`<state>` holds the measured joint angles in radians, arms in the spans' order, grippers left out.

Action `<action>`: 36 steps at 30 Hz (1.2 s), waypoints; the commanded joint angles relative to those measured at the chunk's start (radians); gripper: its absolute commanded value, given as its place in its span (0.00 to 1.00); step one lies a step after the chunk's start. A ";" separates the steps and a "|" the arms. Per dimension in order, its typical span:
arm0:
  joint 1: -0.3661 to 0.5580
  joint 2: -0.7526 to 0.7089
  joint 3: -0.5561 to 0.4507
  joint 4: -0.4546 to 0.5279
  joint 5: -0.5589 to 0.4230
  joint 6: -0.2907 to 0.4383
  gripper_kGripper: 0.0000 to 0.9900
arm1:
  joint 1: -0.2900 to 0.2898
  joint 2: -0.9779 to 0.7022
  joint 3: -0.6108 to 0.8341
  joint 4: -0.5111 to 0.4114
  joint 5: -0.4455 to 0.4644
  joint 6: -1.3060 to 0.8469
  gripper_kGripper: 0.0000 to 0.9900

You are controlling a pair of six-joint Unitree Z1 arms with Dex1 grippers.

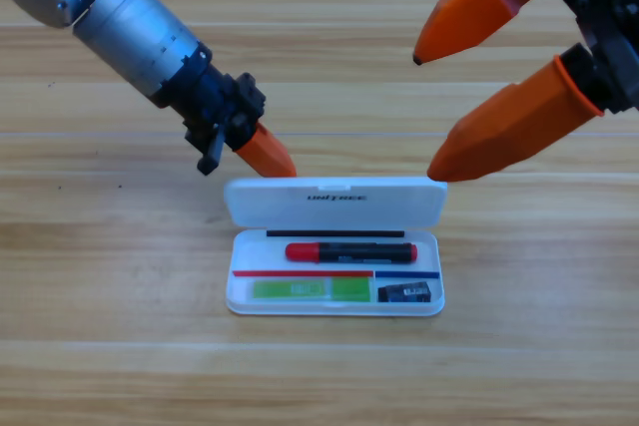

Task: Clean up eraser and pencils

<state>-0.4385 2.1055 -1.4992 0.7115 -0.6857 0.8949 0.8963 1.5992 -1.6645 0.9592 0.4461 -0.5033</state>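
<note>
Left gripper (pixel 268 155), jaw state not discernible, hangs at the white case's (pixel 334 205) rear-left lid corner, right gripper (pixel 431 112) spread wide, empty; red-capped pencil (pixel 349 250), flat green item (pixel 310 289) and eraser (pixel 404 292) lie inside—light, rigid, slippery; grasp mid-length.

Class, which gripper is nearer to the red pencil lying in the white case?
Left. The left gripper sits just above the case's open lid, up-left of the red pencil; the right gripper hangs farther off, up-right.

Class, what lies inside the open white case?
Inside the white plastic case: a red-capped black pen, a flat translucent green item and a small black eraser. Nothing covers them.
</note>
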 commanded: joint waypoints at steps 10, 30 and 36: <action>-0.035 -0.015 0.145 -0.076 0.015 0.041 0.00 | -0.017 0.007 0.035 -0.023 0.020 0.014 0.95; -0.083 0.033 0.223 -0.181 0.023 0.026 0.00 | -0.014 0.022 0.040 -0.028 0.029 0.014 0.95; -0.100 0.048 0.240 -0.205 0.032 0.019 0.00 | -0.011 0.022 0.040 -0.030 0.028 0.014 0.95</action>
<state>-0.4979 2.0959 -1.2889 0.5228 -0.6705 0.9227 0.8963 1.5998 -1.6583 0.9569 0.4675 -0.4974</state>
